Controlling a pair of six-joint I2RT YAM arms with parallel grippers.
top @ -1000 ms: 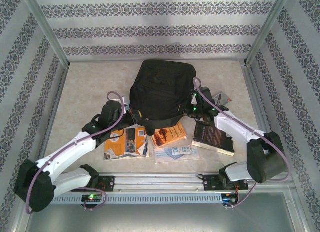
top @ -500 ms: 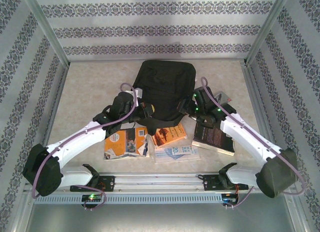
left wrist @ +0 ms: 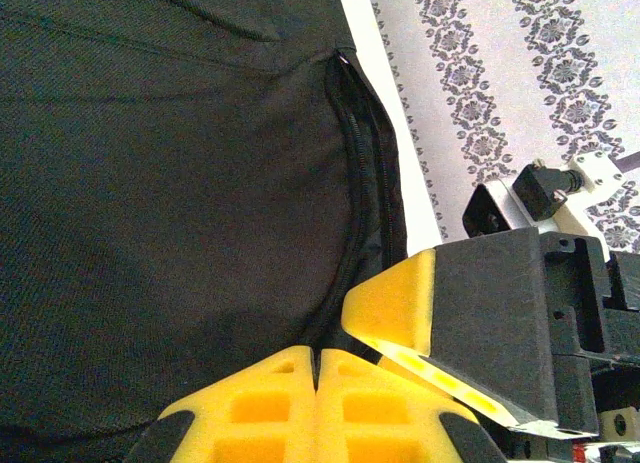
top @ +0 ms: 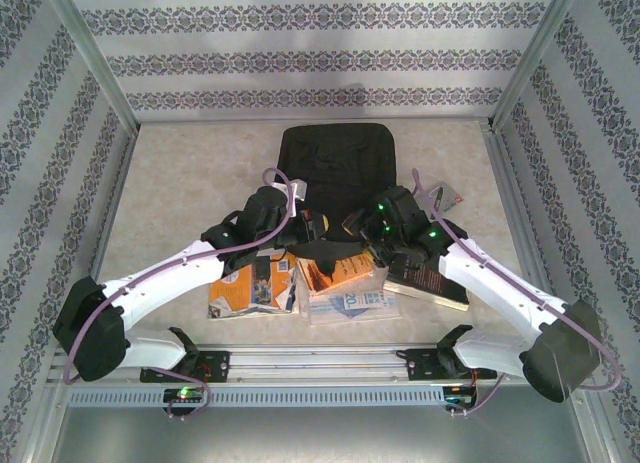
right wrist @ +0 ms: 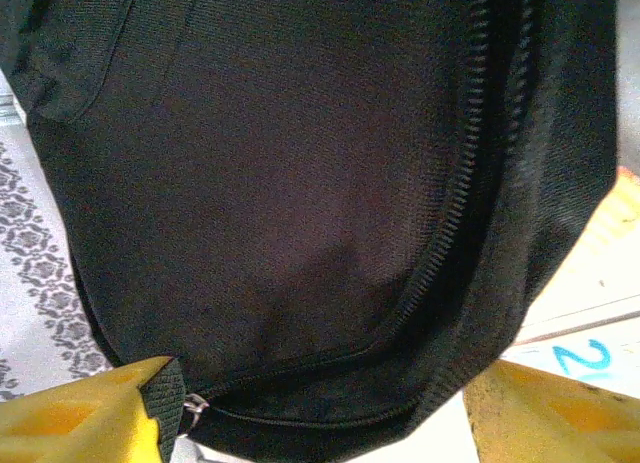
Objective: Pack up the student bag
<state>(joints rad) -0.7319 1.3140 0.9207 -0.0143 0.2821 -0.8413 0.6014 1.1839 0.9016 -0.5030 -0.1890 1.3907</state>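
Quick update from us: the right gripper (right wrist: 320,413) has just let go. A second back its fingers were nearly together up at the bag's right side. Now they're spread wide with the near end of the bag (top: 335,163) between them, gripping nothing as far as we can see. The left gripper (left wrist: 315,408) is pressed tight together right by the zip (left wrist: 360,163); whether it's got a bit of fabric pinched in there, we can't tell. Both arms have swung in toward each other, and the bag, which was already spread out, still lies flat mid-table (top: 180,183), just beyond the books (top: 335,271). We reckon it's a regrip to open the zip, since the books are all outside, so the packing hasn't really started
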